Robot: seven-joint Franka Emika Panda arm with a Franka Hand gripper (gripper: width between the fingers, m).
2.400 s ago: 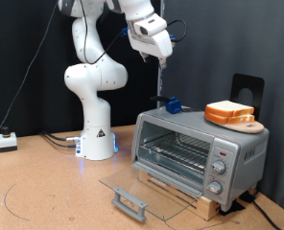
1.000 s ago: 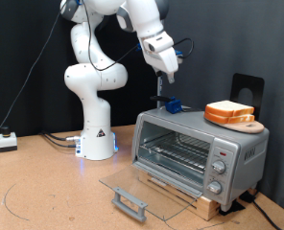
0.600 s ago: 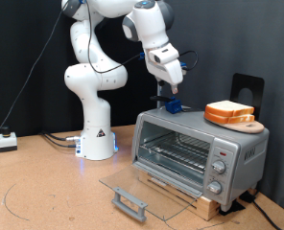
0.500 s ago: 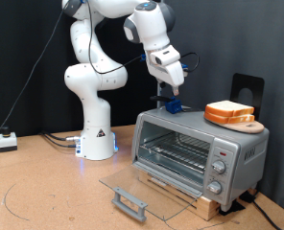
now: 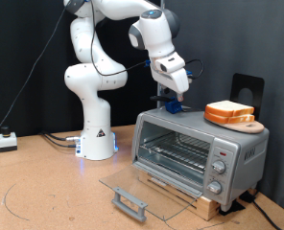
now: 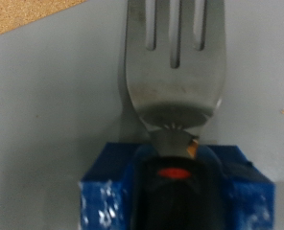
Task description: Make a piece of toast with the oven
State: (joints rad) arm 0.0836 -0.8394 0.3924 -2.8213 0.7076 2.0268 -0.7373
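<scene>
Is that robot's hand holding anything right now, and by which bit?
No, nothing. The hand hangs just above a black-handled fork on top of the oven, but no fingers show around it.

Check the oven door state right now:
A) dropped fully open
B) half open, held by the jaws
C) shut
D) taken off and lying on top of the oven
A: the oven's glass door lies flat in front of it, handle outward, with the wire rack exposed; the gripper is above the oven top, not on the door.

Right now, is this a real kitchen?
Probably not; it looks like a robot lab. A white robot arm stands on a brown table beside a silver-grey toaster oven, black curtains behind.
</scene>
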